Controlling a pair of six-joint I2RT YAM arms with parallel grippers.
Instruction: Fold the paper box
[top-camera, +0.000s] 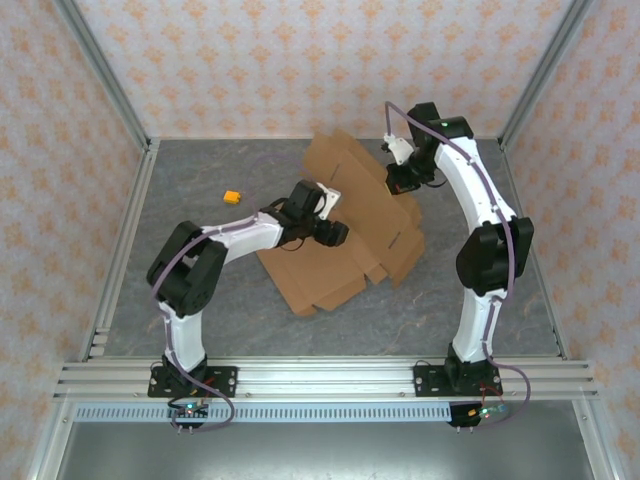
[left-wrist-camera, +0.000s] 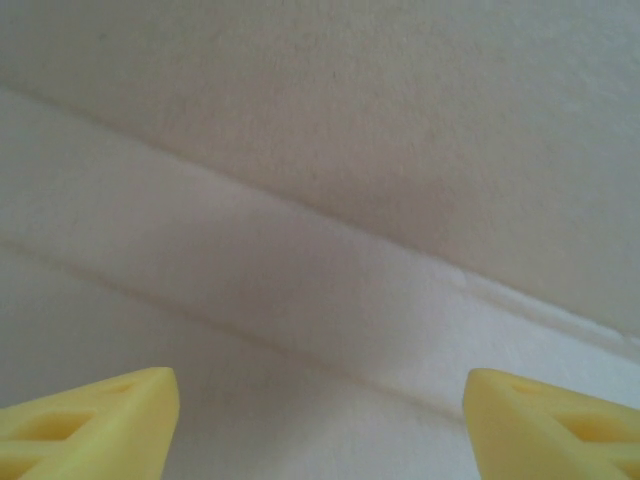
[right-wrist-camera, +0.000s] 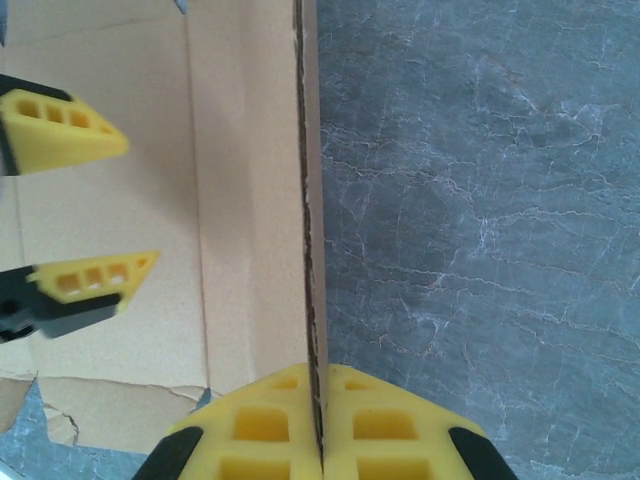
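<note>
The paper box (top-camera: 330, 275) is a brown die-cut cardboard sheet with flaps, lying mid-table with its far right part raised. My right gripper (top-camera: 403, 185) is shut on that raised edge; in the right wrist view its yellow fingers (right-wrist-camera: 270, 430) pinch the thin upright cardboard edge (right-wrist-camera: 310, 200) between them at the gripper (right-wrist-camera: 320, 400). My left gripper (top-camera: 335, 225) hovers over the sheet's middle, open. In the left wrist view its gripper (left-wrist-camera: 320, 400) faces creased cardboard (left-wrist-camera: 350, 150) from very close, nothing between the fingertips. The left gripper (right-wrist-camera: 140, 200) also appears open beside the panel.
A tiny orange block (top-camera: 232, 196) lies on the grey table (top-camera: 200, 170) left of the sheet. Patterned walls and metal posts enclose the table on three sides. Bare grey surface (right-wrist-camera: 480, 200) lies to the right of the held edge.
</note>
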